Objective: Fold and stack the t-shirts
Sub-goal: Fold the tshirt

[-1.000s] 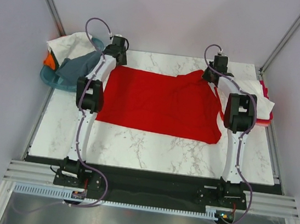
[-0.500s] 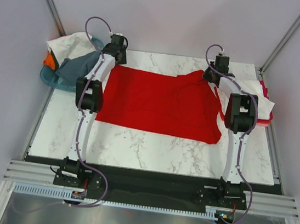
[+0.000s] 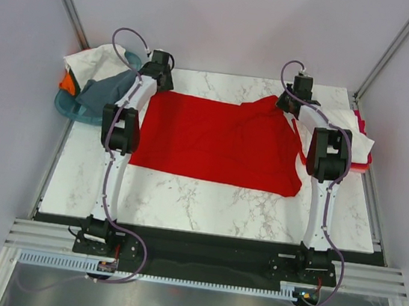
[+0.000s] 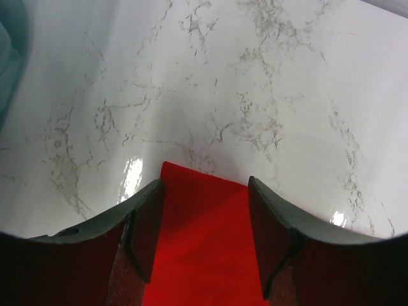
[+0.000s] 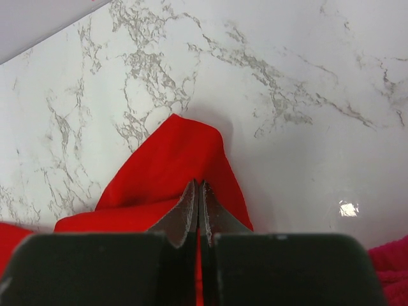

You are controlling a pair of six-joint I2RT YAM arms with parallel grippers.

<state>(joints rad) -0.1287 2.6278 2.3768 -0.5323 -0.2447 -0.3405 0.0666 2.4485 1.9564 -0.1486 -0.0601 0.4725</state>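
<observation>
The left arm and right arm are stretched far forward; the left gripper is held with jaws apart; the right gripper is clamped on the red t-shirt.

No writing, label, brand or number can be read anywhere, including on the bright red cloth t-shirt.

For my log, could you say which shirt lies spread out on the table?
The red shirt across the middle; grey, white and orange ones are bunched in the basket, and a pile sits far right.
</observation>
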